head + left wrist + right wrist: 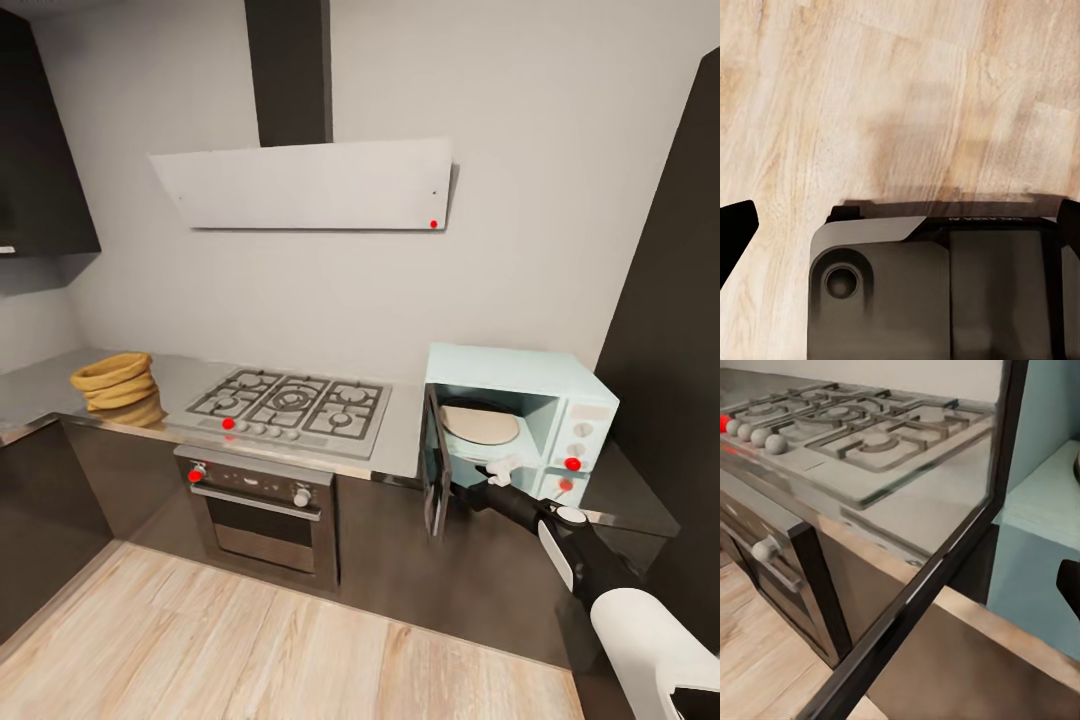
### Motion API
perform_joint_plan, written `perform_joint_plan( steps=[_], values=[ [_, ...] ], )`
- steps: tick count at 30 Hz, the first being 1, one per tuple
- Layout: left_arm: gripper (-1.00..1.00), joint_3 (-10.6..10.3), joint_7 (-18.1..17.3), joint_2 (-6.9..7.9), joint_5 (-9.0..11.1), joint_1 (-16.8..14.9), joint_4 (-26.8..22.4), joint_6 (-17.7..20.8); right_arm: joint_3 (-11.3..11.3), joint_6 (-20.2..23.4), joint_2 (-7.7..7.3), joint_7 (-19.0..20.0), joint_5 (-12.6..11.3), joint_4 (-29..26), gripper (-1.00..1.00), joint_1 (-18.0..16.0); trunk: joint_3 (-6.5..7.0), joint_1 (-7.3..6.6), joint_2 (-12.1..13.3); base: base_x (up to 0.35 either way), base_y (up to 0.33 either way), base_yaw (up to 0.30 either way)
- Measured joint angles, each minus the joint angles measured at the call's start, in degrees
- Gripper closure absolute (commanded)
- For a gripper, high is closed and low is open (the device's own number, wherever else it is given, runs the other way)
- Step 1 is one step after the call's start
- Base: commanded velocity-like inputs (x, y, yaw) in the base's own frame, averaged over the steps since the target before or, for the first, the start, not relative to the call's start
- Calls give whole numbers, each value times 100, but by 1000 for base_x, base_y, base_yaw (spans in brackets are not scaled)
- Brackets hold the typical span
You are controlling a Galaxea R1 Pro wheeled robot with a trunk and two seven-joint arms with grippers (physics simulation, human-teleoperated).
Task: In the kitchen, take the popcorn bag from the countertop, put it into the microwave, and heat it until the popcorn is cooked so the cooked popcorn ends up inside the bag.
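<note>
Grey countertop (pixel 400 440) runs across your kitchen; your popcorn bag (pixel 113 381) sits at nine o'clock, well apart from the microwave (pixel 520 420) at three o'clock, whose door (pixel 434 478) hangs open. Your right gripper (pixel 503 468) reaches beside that door, its opening hard to judge.

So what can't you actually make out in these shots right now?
- Popcorn bag contents: head view, too far and the rolled rim hides the inside.
- Right gripper: head view, too small at the microwave opening to tell open or shut; right wrist view, one dark fingertip cut by the edge.
- Left gripper: left wrist view, a dark tip at the edge, over wood floor.
- Microwave knob markings: head view, too small.
</note>
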Motion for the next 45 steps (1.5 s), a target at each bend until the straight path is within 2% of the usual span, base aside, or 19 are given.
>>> perform_joint_plan(
  steps=[38, 41, 45],
  values=[
    [-100, 4, 0, 0, 0, 2, -3, 0, -10, -25, -2, 42, -29, 2, -100, 0, -29, 0, 3, 0, 0, 66],
    [-100, 5, 0, 1, 0, 3, -5, 1, -8, -26, -83, 32, -26, 3, -100, 0, -29, -1, 0, 0, 0, 105],
    [-100, 7, 0, 0, 0, 2, -3, 1, -11, -27, -88, 29, -27, 1, -100, 0, -30, -2, 0, 0, 0, 13]
  ],
)
